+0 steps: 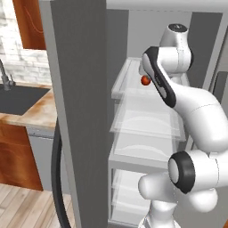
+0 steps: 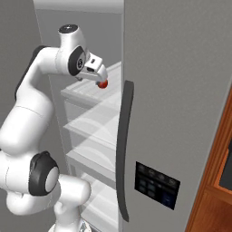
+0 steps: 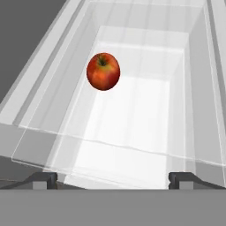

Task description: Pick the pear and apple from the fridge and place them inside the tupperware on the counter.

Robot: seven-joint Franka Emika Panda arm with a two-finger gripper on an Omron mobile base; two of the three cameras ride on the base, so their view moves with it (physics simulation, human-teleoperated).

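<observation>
The apple (image 3: 103, 71) is round and red, and it rests on the fridge's top white translucent shelf (image 3: 132, 114). It lies ahead of my gripper (image 3: 112, 180) and a little to the left, apart from both fingertips (image 3: 42, 180). The jaws stand wide open with nothing between them. From the right base view, the gripper (image 2: 100, 78) hangs just above the apple (image 2: 103, 84) inside the open fridge (image 2: 90, 118). In the left base view the apple (image 1: 145, 80) peeks out beside my forearm. The pear and the tupperware are out of view.
The grey fridge door (image 1: 80, 111) with its long dark handle (image 1: 57, 178) stands open on the left. Beyond it lie the tan counter (image 1: 40, 111) and a black sink (image 1: 18, 98) with faucet (image 1: 4, 78). The other door (image 2: 181, 113) carries a handle (image 2: 123, 149) and control panel (image 2: 156, 183).
</observation>
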